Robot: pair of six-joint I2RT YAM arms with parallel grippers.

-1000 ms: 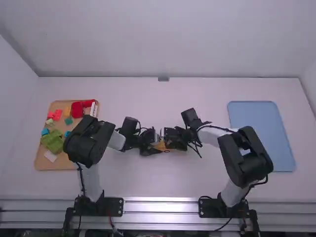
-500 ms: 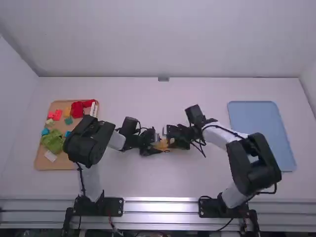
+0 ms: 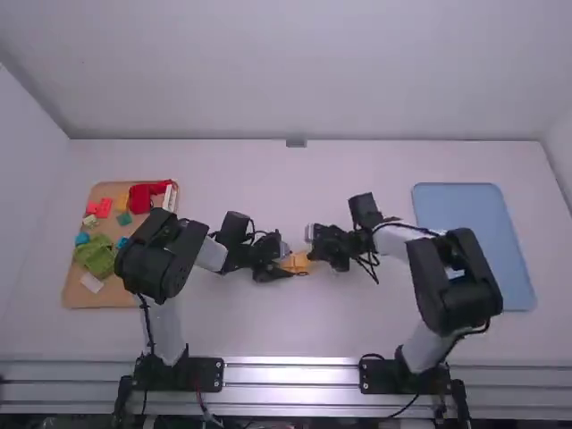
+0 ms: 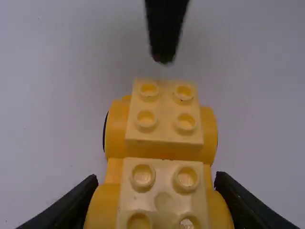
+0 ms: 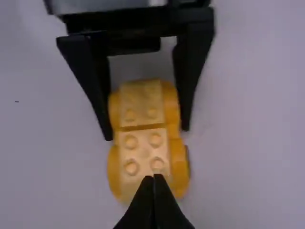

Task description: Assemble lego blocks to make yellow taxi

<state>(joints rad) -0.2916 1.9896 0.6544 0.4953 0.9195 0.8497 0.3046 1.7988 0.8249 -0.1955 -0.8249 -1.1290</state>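
My left gripper is shut on a yellow block assembly near the middle of the table. In the left wrist view, my left gripper has a fingertip on each side of the near end of the assembly, whose pale yellow studded tops lie between darker yellow rounded sides. Just right of it stands my right gripper. In the right wrist view, the tips of my right gripper meet with nothing between them, over the free end of the assembly.
At the left, partly under the left arm, lies a brown tray with red, green, blue, yellow and white pieces. A blue tray lies at the right, beside the right arm's elbow.
My right gripper has moved right, off the yellow assembly, and more of the assembly shows. My left gripper has kept still.
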